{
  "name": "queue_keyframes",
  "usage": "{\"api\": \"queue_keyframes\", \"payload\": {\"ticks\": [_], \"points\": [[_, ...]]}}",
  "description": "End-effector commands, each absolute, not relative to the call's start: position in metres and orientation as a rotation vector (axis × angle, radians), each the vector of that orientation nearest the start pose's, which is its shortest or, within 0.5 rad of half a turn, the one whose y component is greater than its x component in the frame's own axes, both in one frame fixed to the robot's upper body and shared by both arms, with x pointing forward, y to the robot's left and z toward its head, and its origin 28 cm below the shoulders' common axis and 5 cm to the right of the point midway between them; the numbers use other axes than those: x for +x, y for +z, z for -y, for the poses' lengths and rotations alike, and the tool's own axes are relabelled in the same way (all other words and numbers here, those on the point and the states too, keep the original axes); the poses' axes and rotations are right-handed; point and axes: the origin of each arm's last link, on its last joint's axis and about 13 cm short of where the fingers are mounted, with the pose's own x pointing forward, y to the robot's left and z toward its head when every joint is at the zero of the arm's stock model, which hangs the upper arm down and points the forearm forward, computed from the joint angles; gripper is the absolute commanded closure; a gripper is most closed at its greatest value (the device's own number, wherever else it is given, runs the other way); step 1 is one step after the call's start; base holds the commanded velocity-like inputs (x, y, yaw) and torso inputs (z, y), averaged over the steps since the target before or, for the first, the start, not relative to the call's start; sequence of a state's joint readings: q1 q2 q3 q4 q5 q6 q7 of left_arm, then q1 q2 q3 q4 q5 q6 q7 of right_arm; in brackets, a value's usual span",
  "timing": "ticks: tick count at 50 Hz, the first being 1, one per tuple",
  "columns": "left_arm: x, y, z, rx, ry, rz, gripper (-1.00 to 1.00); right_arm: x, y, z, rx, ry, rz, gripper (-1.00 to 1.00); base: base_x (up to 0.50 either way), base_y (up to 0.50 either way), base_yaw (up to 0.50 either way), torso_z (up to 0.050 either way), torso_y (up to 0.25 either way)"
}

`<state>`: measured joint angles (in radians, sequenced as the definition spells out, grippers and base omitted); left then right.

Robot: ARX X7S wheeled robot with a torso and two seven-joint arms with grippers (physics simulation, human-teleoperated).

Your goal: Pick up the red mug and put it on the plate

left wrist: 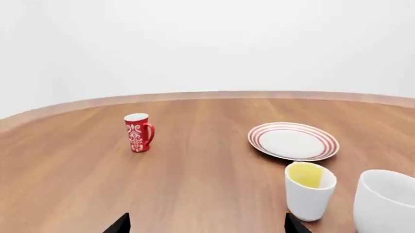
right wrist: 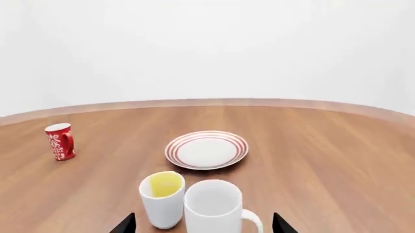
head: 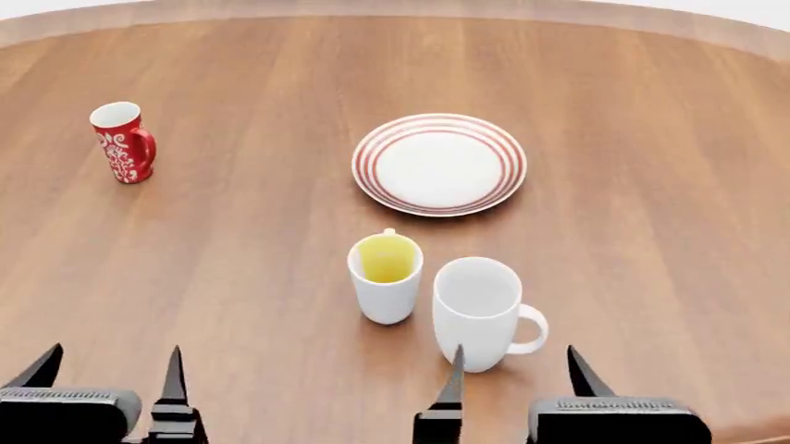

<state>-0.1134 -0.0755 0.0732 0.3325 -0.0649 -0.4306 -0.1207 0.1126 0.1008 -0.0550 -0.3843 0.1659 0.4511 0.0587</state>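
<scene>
**Operator:** Report the left wrist view

**Technician:** The left gripper [left wrist: 204, 224] shows only two dark fingertips, set wide apart with nothing between them. The red mug [left wrist: 138, 132] stands upright on the wooden table [left wrist: 194, 170], well ahead of the tips and off toward one finger's side, handle turned toward the plate [left wrist: 293, 141]. The plate lies further ahead on the other finger's side. A white mug with yellow inside [left wrist: 309, 190] and a large white mug [left wrist: 386, 201] stand near that same fingertip

**Operator:** Head view

**Technician:** Both tools sit at the near table edge. The left gripper [head: 109, 370] is spread and empty; the red mug [head: 124, 141] is well ahead of it, almost straight out. The right gripper [head: 512, 375] is likewise spread and holds nothing; the large white mug [head: 482, 313] stands just ahead of its tips, the yellow-lined mug [head: 385, 276] just beside that one. The plate [head: 439, 164] lies beyond both, bare

**Operator:** Right wrist view

**Technician:** The right gripper [right wrist: 204, 224] shows two tips wide apart, empty. The two white mugs stand directly before it; the plate [right wrist: 206, 149] lies behind them and the red mug [right wrist: 60, 141] is far off to the side

**Operator:** Step in hand?

**Technician:** Judged as the approach; no grasp has begun. The left arm appears better placed. The next move calls for advancing the left tool straight out, straddling the mug body clear of the handle, then closing
</scene>
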Motion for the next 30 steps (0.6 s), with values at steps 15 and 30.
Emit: {"api": "queue_keyframes", "payload": {"ticks": [15, 30], "points": [[0.248, 0.205, -0.212, 0.074, 0.031, 0.186, -1.00, 0.245, 0.229, 0.116, -0.013, 0.068, 0.174, -1.00, 0.00, 0.00, 0.00, 0.000, 0.000], [0.249, 0.201, -0.214, 0.070, 0.038, 0.183, -1.00, 0.247, 0.234, 0.117, -0.004, 0.062, 0.178, -1.00, 0.00, 0.00, 0.00, 0.000, 0.000]]}}
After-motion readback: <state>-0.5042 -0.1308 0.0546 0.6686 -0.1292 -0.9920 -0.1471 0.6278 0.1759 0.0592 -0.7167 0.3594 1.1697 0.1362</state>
